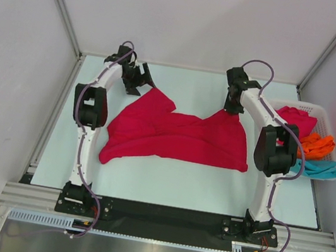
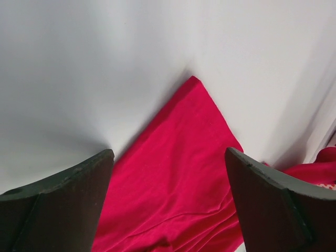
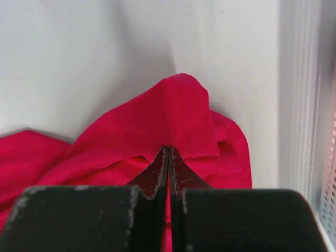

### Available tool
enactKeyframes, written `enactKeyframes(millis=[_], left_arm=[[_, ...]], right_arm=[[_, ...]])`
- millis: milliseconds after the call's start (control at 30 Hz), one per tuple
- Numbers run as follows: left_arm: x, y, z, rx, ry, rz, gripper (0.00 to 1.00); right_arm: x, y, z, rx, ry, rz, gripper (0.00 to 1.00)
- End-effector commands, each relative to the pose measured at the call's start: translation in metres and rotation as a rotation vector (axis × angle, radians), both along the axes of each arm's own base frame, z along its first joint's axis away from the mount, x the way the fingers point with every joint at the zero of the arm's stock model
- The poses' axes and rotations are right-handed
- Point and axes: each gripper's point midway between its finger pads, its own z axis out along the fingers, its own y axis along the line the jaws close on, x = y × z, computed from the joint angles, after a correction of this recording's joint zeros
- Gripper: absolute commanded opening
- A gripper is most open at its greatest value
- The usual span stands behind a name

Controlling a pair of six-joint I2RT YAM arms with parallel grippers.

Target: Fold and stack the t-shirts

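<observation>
White walls close in a pale table point(image 1: 165, 183) seen from above. A crimson t-shirt point(image 1: 179, 134) lies spread at its centre, long axis running from 9 to 3 o'clock, with two corners drawn up toward 12. The left pincer point(image 1: 141, 83) hangs just over the corner at 11 o'clock, and the right pincer point(image 1: 231, 108) meets the corner at 1 o'clock. At 3 o'clock a white basket point(image 1: 324, 111) holds an orange t-shirt point(image 1: 317, 144), a teal t-shirt point(image 1: 318, 168) and more red cloth.

From the left wrist, the left pincer point(image 2: 168, 152) stands wide and holds nothing. The crimson t-shirt point(image 2: 184, 136) lies directly below and between the fingers, its corner pointing to 12 o'clock. This arm is plainly the nearer to that corner, so a straight descent looks enough to take it.

From the right wrist, the right pincer point(image 3: 167, 152) is closed, pinching a fold of the crimson t-shirt point(image 3: 168, 115), which humps toward 12 o'clock beyond the tips.
</observation>
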Motion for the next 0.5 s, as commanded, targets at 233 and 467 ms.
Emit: enactKeyframes(millis=[233, 467], left_arm=[[-0.035, -0.023, -0.032, -0.084, 0.086, -0.021, 0.53], [-0.042, -0.028, -0.04, -0.112, 0.096, -0.026, 0.06]], right_arm=[[-0.006, -0.004, 0.039, -0.013, -0.073, -0.01, 0.0], [-0.01, -0.002, 0.034, -0.015, -0.057, -0.011, 0.0]])
